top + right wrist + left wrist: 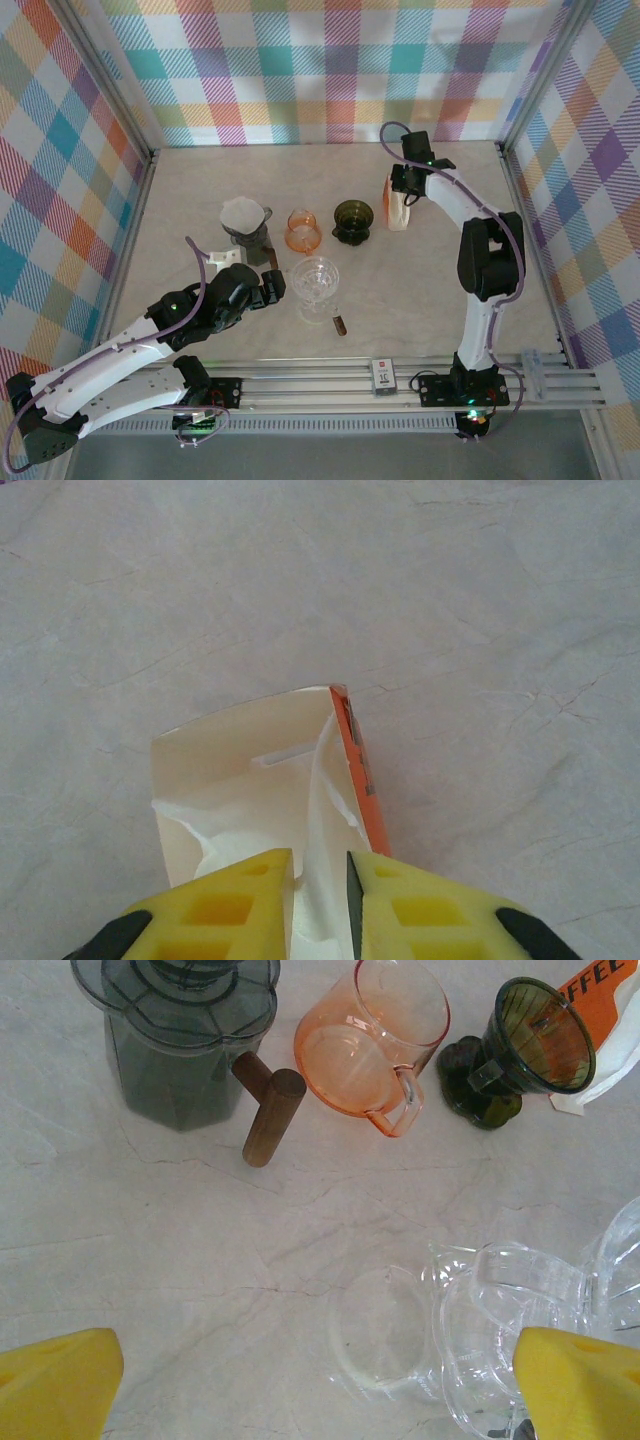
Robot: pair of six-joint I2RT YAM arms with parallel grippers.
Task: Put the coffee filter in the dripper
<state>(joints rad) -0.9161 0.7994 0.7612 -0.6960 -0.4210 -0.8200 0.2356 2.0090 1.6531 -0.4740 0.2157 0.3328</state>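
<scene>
Pinching together at the far right of the worktop (430, 290), the right claw (318, 895) has its yellow fingers (250, 900) nearly closed, a narrow slit between them, and a fold of white coffee filter (315, 840) not yet clamped in that slit. That filter sits inside the open top of the filter box (240, 740), white with an orange side, standing upright on the pale marbled surface. From above, the same claw (404, 192) hangs right over the box (398, 214).

Over to the left claw (320, 1390): fingers spread wide apart, nothing between them, poised above bare worktop with the clear glass dripper (500, 1325) just beside its right finger. Seen from above, this claw (275, 288) is just left of that clear dripper (315, 280).

Beyond it runs a row: the grey dripper (175, 1050) with its wooden handle (270, 1115), the orange dripper (365, 1050) standing upright, then the green dripper (525, 1045) nearest the box. In the overhead view the grey dripper (246, 232) carries something white in its mouth.
</scene>
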